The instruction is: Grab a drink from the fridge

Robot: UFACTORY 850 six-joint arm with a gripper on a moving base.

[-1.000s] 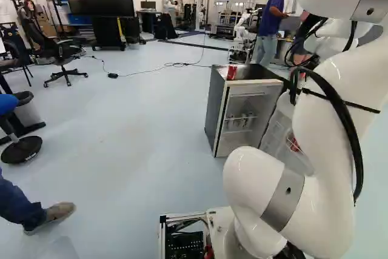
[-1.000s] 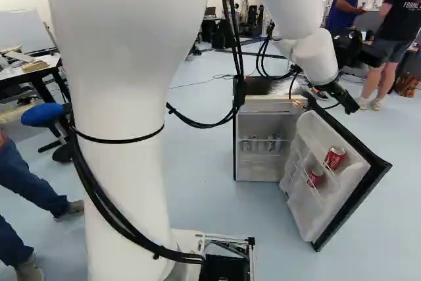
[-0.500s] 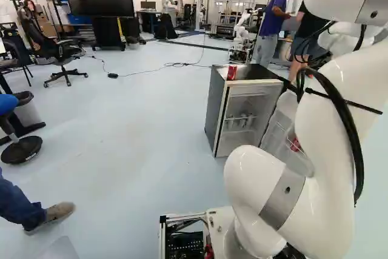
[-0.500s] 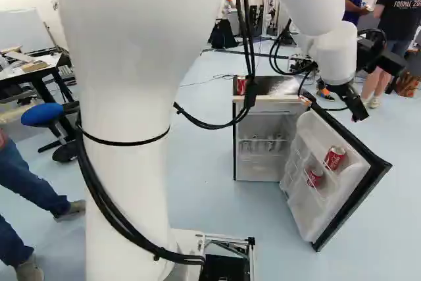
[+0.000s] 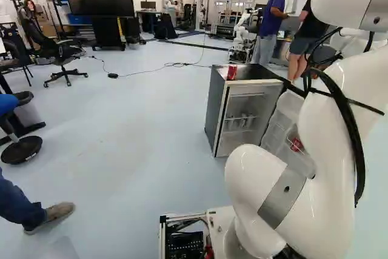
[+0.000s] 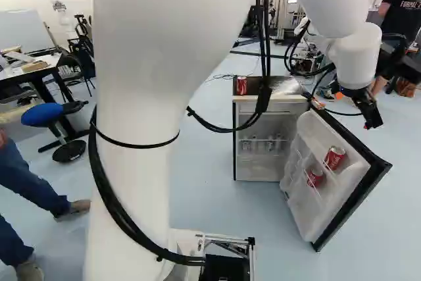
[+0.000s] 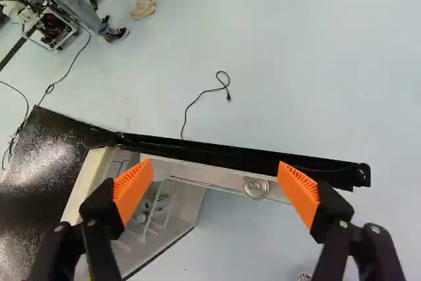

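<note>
The gripper (image 6: 393, 102) hangs above and beyond the fridge's swung-open door (image 6: 342, 192) in the right base view. In the wrist view the gripper (image 7: 216, 190) stands wide open, nothing held, its orange pads apart over the door. A can's round top (image 7: 255, 187) shows in the door rack, below the gap and closer to one finger. The right base view shows two red cans in the door, an upper (image 6: 335, 158) and a lower (image 6: 315, 176). Pale cans (image 6: 256, 144) stand on a shelf inside the fridge (image 5: 216, 110). Another red can (image 5: 231, 72) is on its top.
A cable (image 7: 204, 93) lies on the floor beyond the door. People stand behind the fridge; a person's leg and shoe (image 5: 57, 211) are at the left of the left base view. An office chair (image 5: 60, 59) and a blue stool (image 6: 43, 114) stand farther left.
The arm has swung to the right in the right base view, carrying the gripper outward past the door and slightly lower. Base, fridge and cans have stayed put.
</note>
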